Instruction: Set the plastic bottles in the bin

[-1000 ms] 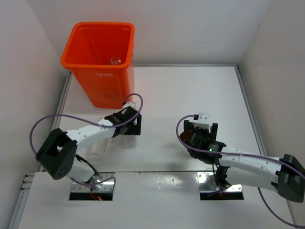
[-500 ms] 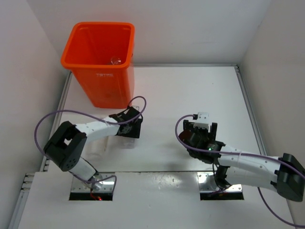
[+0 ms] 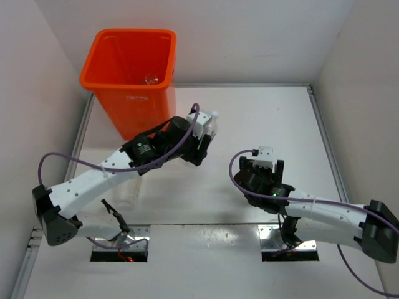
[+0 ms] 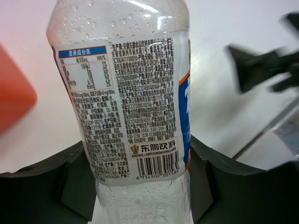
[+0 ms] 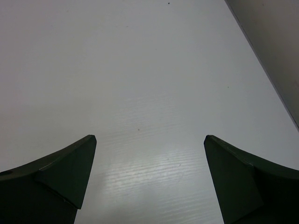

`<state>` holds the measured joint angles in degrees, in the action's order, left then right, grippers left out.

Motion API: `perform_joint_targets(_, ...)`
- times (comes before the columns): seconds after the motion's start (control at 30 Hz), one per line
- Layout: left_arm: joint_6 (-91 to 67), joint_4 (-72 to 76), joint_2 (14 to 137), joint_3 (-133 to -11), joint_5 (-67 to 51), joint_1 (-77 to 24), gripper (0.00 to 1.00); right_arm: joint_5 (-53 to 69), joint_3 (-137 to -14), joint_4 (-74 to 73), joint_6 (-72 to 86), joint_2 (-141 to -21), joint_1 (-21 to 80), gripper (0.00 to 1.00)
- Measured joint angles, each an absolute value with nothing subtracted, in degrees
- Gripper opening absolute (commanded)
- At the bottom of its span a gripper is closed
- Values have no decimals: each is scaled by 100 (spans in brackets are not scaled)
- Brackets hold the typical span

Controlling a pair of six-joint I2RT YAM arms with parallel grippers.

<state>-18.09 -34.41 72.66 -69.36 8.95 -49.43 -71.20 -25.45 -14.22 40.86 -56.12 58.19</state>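
Near centre frame, a labelled bottle [image 4: 133, 107] is pinched by the left gripper [image 3: 201, 138] beside the upper-left orange bin [image 3: 142, 115], likely for dropping in. The right gripper [image 5: 149, 179] is held spread, empty.

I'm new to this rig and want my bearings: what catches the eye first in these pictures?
The bright orange bin at the table's far left corner dominates the overhead view. Just right of it, the left gripper is shut on a clear, white-labelled plastic bottle, which fills the left wrist view, its wall beaded with droplets. The right gripper hangs open above the white table, holding nothing.
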Motion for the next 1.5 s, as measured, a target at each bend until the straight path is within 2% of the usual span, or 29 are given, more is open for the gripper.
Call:
perform_joint_targets(0.17,-1173,-3857,7264,-8462,1210,-5461,34,-7048,-2591,-1424,4084,-5690,5819,100)
perform_joint_targets(0.27,-991,-3789,7264,-9177,1986,-5387,37,-7035,-2635,-1424,4084,-5784,5819,100)
perform_joint_targets(0.47,-954,-3555,7929,-10774,3146,-4224,38,-7048,-2720,-1426,4073,-5986,5872,100)
perform_joint_targets(0.6,-980,-3371,8790,-12086,3181,-3400,39,-7107,-2814,-1426,4075,-6211,6073,100)
perform_joint_targets(0.73,-1192,-3140,9334,-12637,2954,-2779,42,-7231,-2893,-1446,4073,-6475,6292,100)
perform_joint_targets(0.83,-1450,-3052,9695,-12750,2657,-2169,51,-7391,-2978,-1511,4077,-6663,6497,100)
perform_joint_targets(0.87,-1544,-3033,9830,-12768,2517,-1944,61,-7448,-3006,-1518,4077,-6720,6567,100)
perform_joint_targets(0.9,-1632,-3026,9968,-12768,2386,-1706,91,-7494,-3030,-1529,4077,-6770,6626,100)
perform_joint_targets(0.93,-1697,-3044,10095,-12763,2263,-1505,100,-7526,-3055,-1542,4077,-6825,6674,100)
perform_joint_targets(1.07,-2008,-3048,10263,-12381,2021,-1000,100,-7620,-3124,-1584,4080,-6965,6729,100)
perform_joint_targets(1.23,-2040,-2917,9963,-12007,1844,-1002,100,-7671,-3164,-1603,4095,-7054,6729,100)
perform_joint_targets(1.4,-2043,-2606,9231,-11856,1479,-1026,100,-7797,-3258,-1850,4399,-7159,6729,100)
perform_joint_targets(1.5,-2016,-2086,8381,-11087,1417,-1105,100,-7944,-3533,-2547,5177,-7321,6726,100)
